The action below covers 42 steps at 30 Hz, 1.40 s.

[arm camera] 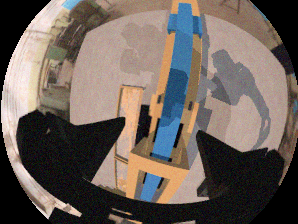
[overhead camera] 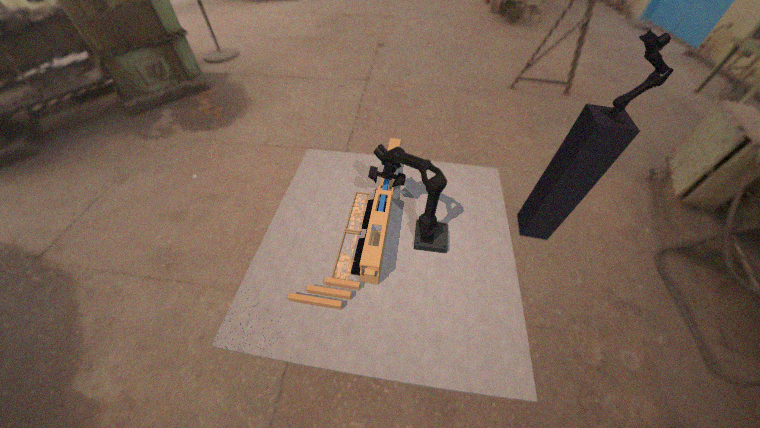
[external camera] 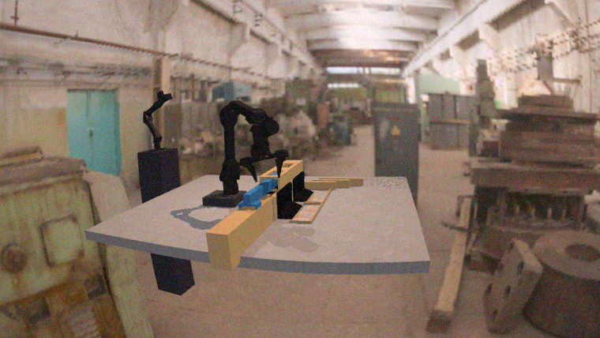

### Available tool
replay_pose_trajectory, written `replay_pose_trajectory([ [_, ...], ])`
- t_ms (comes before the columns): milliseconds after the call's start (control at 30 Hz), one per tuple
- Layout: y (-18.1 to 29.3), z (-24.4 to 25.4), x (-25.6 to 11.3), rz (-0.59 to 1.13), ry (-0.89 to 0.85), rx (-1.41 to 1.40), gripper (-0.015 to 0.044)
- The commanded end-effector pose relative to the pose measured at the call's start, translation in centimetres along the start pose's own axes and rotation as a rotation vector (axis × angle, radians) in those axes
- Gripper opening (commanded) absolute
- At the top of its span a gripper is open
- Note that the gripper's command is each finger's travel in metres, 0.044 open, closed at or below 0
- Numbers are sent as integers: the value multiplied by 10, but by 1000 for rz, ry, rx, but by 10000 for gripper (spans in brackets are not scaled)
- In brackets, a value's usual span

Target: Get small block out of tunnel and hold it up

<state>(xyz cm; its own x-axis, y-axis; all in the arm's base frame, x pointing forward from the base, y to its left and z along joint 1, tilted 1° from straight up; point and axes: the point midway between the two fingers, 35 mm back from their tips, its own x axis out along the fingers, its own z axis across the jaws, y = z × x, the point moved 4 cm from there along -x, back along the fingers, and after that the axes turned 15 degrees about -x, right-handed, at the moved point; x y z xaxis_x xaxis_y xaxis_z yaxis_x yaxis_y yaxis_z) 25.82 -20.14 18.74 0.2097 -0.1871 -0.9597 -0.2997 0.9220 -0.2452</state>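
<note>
The gripper (overhead camera: 386,178) (external camera: 267,178) (arm camera: 161,127) is open, with nothing between its fingers. It points down over the long wooden channel (overhead camera: 394,142) (external camera: 243,222), one finger toward each side of the blue sliding piece (overhead camera: 385,185) (external camera: 260,192) (arm camera: 181,60) in the wrist view. Whether a fingertip touches the wood, I cannot tell.

The blue sliding piece lies lengthwise in the channel, partly exposed and partly inside the covered wooden tunnel (overhead camera: 372,260) (external camera: 291,174) (arm camera: 160,165). The small block cannot be made out, so its exact place inside the tunnel is unclear. The tunnel's roof stands in the way from above, though it has rectangular openings, with blue showing through one of them. Low wooden walls flank the exposed blue part.

One end of the channel sticks out past the edge of the worktop (overhead camera: 446,319) (external camera: 357,234) (arm camera: 100,75). Black supports (overhead camera: 368,214) (external camera: 286,204) (arm camera: 145,120) stand against the tunnel's side, opposite the arm's base (overhead camera: 441,245) (external camera: 208,199). Beside them lies a shallow wood-framed panel (overhead camera: 341,258) (external camera: 320,208) (arm camera: 117,113). Three loose wooden rods (overhead camera: 329,291) (external camera: 352,182) lie side by side near the tunnel's far end. A second black arm (overhead camera: 657,77) (external camera: 148,119) stands on a dark pedestal (overhead camera: 579,170) (external camera: 159,171), apart from the worktop.
</note>
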Motion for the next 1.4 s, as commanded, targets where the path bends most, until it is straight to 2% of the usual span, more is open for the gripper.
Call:
replay_pose_trajectory([
  [0,1,-1,7,8,1,8,440],
  [633,8,-5,36,8,2,8,440],
  [1067,6,-4,30,1,1,4,99],
  [1200,6,-4,30,1,1,4,72],
  [1300,3,-5,31,1,2,4,0],
  [1367,-1,-6,32,2,2,4,0],
])
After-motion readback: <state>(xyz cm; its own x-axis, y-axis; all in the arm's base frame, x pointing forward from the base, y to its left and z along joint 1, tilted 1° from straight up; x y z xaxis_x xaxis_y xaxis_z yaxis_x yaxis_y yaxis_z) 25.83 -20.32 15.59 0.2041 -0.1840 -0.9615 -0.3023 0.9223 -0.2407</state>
